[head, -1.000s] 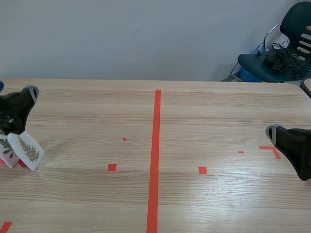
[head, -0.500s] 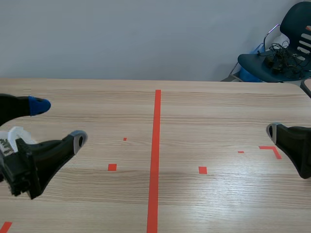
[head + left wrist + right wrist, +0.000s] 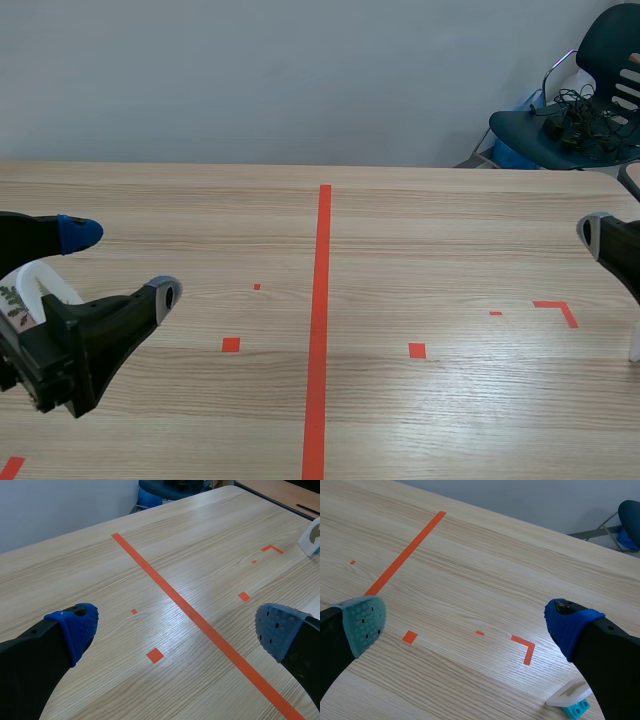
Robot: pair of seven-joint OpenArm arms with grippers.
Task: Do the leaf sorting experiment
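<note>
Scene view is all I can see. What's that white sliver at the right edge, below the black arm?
Observer: The right wrist view shows a white card set in a small teal block, beside the right gripper.
Operator: Is that claw holding it?
Observer: No, its fingers are spread wide with nothing between them.
Operator: Any picture on the card?
Observer: The left wrist view catches a dark mark on it, too small to identify.
</note>
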